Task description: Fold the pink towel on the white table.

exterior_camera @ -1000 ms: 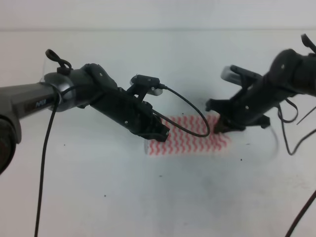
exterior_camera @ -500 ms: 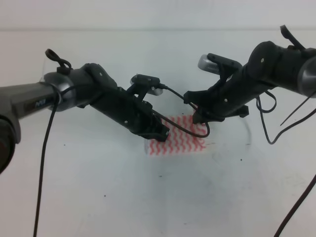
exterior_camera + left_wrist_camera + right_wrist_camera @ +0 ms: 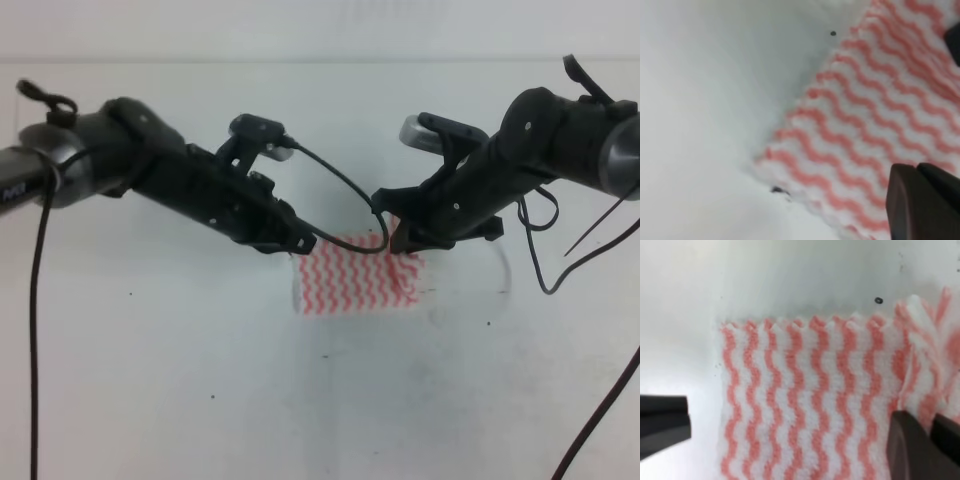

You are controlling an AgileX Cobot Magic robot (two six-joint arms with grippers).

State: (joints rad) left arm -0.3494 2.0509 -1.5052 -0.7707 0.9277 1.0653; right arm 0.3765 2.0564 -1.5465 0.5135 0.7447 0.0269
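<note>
The pink towel point(image 3: 350, 282) lies folded over on the white table point(image 3: 200, 380), white with pink-red wavy stripes. My right gripper point(image 3: 398, 238) is at its right end, shut on a raised flap of the cloth. In the right wrist view the towel point(image 3: 805, 400) lies flat, and its bunched edge rises between the gripper's point(image 3: 932, 440) fingers point(image 3: 907, 440). My left gripper point(image 3: 293, 246) hovers at the towel's upper left corner. In the left wrist view its point(image 3: 917, 200) jaws are together over the flat cloth point(image 3: 865, 115) with nothing seen between them.
A black cable point(image 3: 345, 190) loops from the left wrist camera down to the towel's top edge. More cables point(image 3: 545, 260) hang off the right arm at the right side. Tiny dark specks point(image 3: 130, 294) dot the table. The table's far edge point(image 3: 320, 62) runs along the top.
My right gripper carried the towel's right end leftward over the rest, shortening its length. My left arm then drew back up and left off the towel's left end.
</note>
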